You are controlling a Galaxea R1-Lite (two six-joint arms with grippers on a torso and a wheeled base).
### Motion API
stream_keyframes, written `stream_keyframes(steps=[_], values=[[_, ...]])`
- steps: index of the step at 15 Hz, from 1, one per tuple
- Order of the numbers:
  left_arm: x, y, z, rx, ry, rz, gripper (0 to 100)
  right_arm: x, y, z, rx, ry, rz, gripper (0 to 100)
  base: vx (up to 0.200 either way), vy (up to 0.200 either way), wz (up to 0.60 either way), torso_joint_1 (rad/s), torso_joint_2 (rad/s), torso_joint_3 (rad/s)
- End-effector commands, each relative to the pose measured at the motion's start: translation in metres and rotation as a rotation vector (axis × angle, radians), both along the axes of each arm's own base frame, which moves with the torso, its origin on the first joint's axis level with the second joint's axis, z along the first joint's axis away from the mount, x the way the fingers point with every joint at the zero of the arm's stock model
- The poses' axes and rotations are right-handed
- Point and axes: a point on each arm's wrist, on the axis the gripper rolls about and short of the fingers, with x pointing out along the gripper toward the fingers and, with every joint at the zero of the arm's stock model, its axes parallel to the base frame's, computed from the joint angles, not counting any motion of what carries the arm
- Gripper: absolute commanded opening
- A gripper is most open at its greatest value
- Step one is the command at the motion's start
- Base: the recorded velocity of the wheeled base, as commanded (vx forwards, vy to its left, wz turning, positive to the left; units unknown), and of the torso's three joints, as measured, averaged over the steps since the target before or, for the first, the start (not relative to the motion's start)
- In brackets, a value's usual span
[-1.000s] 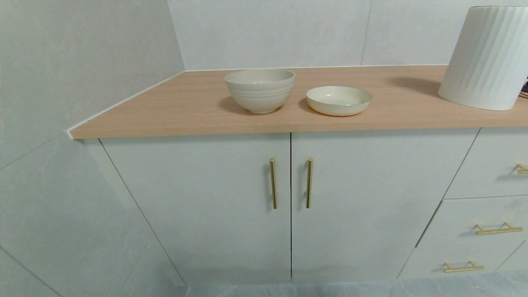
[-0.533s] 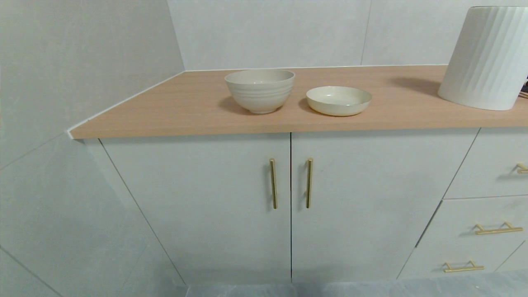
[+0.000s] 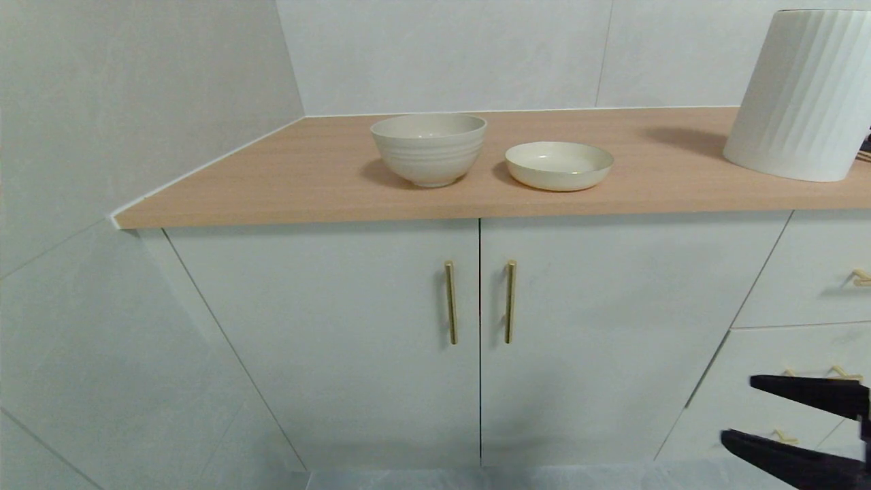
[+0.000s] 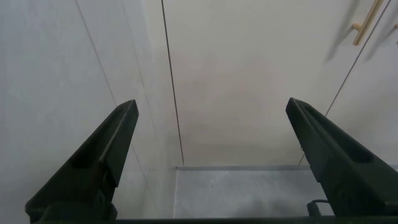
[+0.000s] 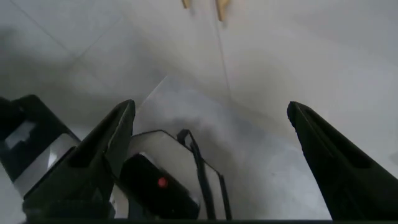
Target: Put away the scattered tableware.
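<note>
Deep bowl (image 3: 429, 148) and shallow dish (image 3: 559, 165) sat side by side, not touching, upper centre of frame. Both near front edge of surface (image 3: 306, 184), directly above shut cabinet doors (image 3: 340, 340), likely storage spot. Right end effector (image 3: 738, 409) at lower right corner, released, empty. Left end effector (image 4: 211, 109) likewise released, low before doors. Doors probably needed opening first.

The right gripper (image 3: 738, 409) hangs low on the robot's right side, its two dark fingers (image 3: 810, 396) spread wide, one above the other, tips pointing toward the robot's left, nothing between them. The left gripper (image 4: 211, 106) is likewise parted wide, with nothing held between its fingers (image 4: 102, 162)
</note>
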Motion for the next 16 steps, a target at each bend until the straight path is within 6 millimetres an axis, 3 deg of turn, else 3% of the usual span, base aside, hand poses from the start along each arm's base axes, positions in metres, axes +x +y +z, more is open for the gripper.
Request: stream_keyframes(steps=[1, 2, 3, 6, 14, 16], values=[[0.000, 0.000, 0.000, 0.000, 0.000, 0.001, 100, 0.079, 0.054, -0.016, -0.031, 0.072, 0.090, 100, 0.000, 0.000, 0.00, 0.000, 0.00, 0.000], [0.000, 0.000, 0.000, 0.000, 0.000, 0.001, 100, 0.080, 0.055, -0.016, -0.031, 0.072, 0.091, 100, 0.000, 0.000, 0.00, 0.000, 0.00, 0.000], [0.000, 0.000, 0.000, 0.000, 0.000, 0.001, 100, 0.103, 0.076, -0.016, -0.025, 0.066, 0.120, 100, 0.000, 0.000, 0.00, 0.000, 0.00, 0.000], [0.000, 0.000, 0.000, 0.000, 0.000, 0.001, 100, 0.131, 0.103, -0.014, -0.008, 0.069, 0.145, 100, 0.000, 0.000, 0.00, 0.000, 0.00, 0.000], [0.000, 0.000, 0.000, 0.002, 0.000, 0.001, 100, 0.157, 0.125, -0.026, 0.134, 0.069, 0.113, 100, 0.000, 0.000, 0.00, 0.000, 0.00, 0.000], [0.000, 0.000, 0.000, 0.002, 0.000, 0.001, 100, 0.155, 0.134, -0.028, 0.156, 0.075, 0.132, 100, 0.000, 0.000, 0.00, 0.000, 0.00, 0.000]])
